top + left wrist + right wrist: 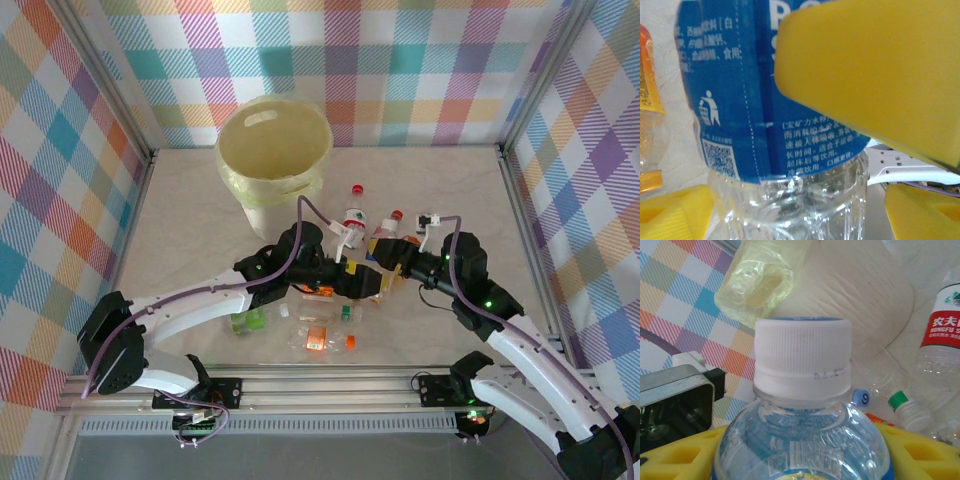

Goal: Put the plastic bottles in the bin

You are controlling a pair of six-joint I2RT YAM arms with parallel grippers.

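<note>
Right gripper (802, 467) pinches the blue-labelled bottle (800, 437) below its shoulder, mid-table, apart from the bin (275, 150). Left gripper (797, 215) stands spread around its body. Judged light, thin-walled, slippery; best gripped at the label band.

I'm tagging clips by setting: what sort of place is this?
Probably a robot test cell in a lab, not a home: plaid-patterned walls on a metal frame box in a marbled table, two arms are bolted to a rail, and a bin and plastic bottles sit on it.

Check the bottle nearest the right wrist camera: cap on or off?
On: a white ribbed cap tops the neck of the clear bottle.
</note>
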